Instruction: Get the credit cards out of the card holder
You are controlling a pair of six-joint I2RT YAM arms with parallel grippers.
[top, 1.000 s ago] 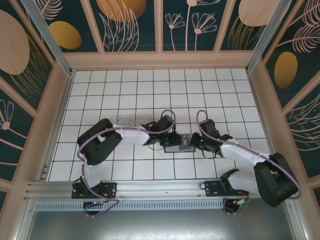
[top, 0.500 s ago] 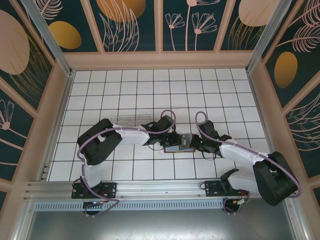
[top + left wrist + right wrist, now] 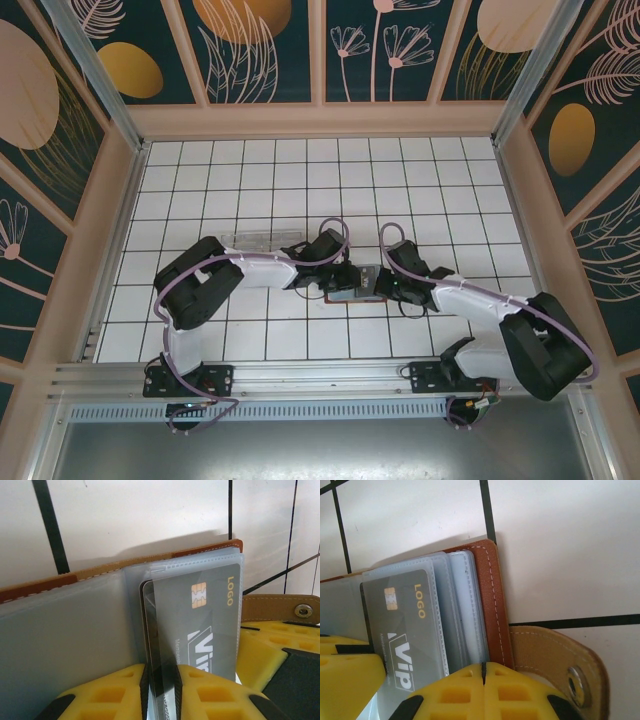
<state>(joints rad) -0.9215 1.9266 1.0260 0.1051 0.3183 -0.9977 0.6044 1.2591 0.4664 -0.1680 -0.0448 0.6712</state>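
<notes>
**Top external view.** The left gripper and the right gripper meet tip to tip over the middle of the tiled worktop. The card holder lies open between them, directly under both sets of fingers.

**Left wrist view.** The left gripper stands narrow. Its yellow fingers are still slightly apart, astride the left edge of a grey card, which sticks out of its flat-lying clear sleeve. The card, with a chip and marked LOGO, sits mostly inside that sleeve, just ahead of the fingertips and to their right. The holder's brown cover runs across beyond it, and the snap strap lies off to the right.

**Right wrist view.** The right gripper's fingers are fully together, set on the near edge of the sleeve stack where it meets the brown cover. Whether a leaf is caught between them cannot be told. The grey card lies to their left and the strap to their right.

**Step in hand.** This appears to be working the grey card out of its sleeve. No card is fully out yet, so the task looks to be at an early stage.

**Next move.** The holder must be kept pinned while the card itself, not its plastic sleeve, is gripped. The card then has to be drawn out along the sleeve's open end, since a pull on the sleeve alone would drag the whole holder.
</notes>
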